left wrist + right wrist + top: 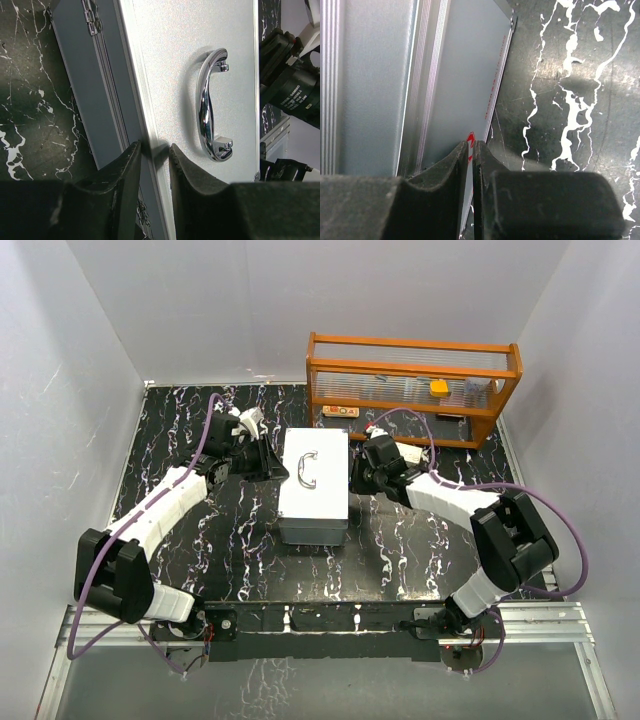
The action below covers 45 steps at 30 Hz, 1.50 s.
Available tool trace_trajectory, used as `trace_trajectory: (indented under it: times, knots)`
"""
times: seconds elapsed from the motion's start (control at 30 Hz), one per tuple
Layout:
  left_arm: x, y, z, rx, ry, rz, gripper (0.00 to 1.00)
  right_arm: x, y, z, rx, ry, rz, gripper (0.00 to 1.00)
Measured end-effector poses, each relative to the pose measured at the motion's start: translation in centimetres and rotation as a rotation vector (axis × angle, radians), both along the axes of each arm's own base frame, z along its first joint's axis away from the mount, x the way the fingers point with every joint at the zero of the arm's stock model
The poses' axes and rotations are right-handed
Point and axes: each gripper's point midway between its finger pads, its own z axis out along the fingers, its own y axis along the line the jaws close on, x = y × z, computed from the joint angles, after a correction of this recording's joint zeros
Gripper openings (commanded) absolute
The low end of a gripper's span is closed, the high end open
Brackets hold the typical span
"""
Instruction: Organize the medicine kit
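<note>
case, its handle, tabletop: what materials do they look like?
Case: likely aluminium, matte silver; ribbed extruded edge rails show in both wrist views.
Handle: chrome-plated metal by its mirror-like reflections.
Tabletop: glossy black with white veins; marble or a printed laminate, can't tell.

Matt brushed-metal case (314, 485), glossy chrome handle (210, 105), polished black marble table (400, 550)

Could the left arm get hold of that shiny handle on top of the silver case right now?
Probably yes. The left gripper sits at the case's left edge, its jaws nearly shut, and the handle lies bare on the lid with nothing over it. The right gripper stays on the far side.
</note>
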Motion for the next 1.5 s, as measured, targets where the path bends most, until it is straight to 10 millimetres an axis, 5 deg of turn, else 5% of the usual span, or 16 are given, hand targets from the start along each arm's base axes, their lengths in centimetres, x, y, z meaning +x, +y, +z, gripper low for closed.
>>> trace_trajectory:
  times: [0.4,0.57,0.7,0.87,1.13,1.43,1.5]
  knots:
    - [1.3,2.0,0.2,0.084,-0.059,0.096,0.27,-2.3,2.2,-0.9,-0.032,0.000,-0.029,0.15]
    - [1.6,3.1,0.2,0.130,-0.077,0.151,0.38,-2.6,2.1,-0.8,-0.040,0.004,-0.091,0.21]
    - [1.0,4.9,0.4,0.210,-0.088,0.209,0.54,-3.6,0.0,0.8,-0.055,-0.013,-0.164,0.33]
    - [-0.9,8.1,3.0,0.290,-0.160,0.284,0.98,-5.2,-4.3,5.0,-0.073,-0.096,-0.266,0.49]
    - [-5.2,12.2,11.2,0.245,-0.404,0.426,0.99,-8.3,-10.8,14.1,-0.068,-0.285,-0.381,0.62]
    - [-8.1,14.5,13.8,0.253,-0.502,0.469,0.99,-12.0,-16.8,26.3,0.028,-0.565,-0.468,0.78]
    - [-8.7,15.1,14.8,0.254,-0.535,0.487,0.99,-12.9,-18.1,28.3,0.042,-0.615,-0.487,0.91]
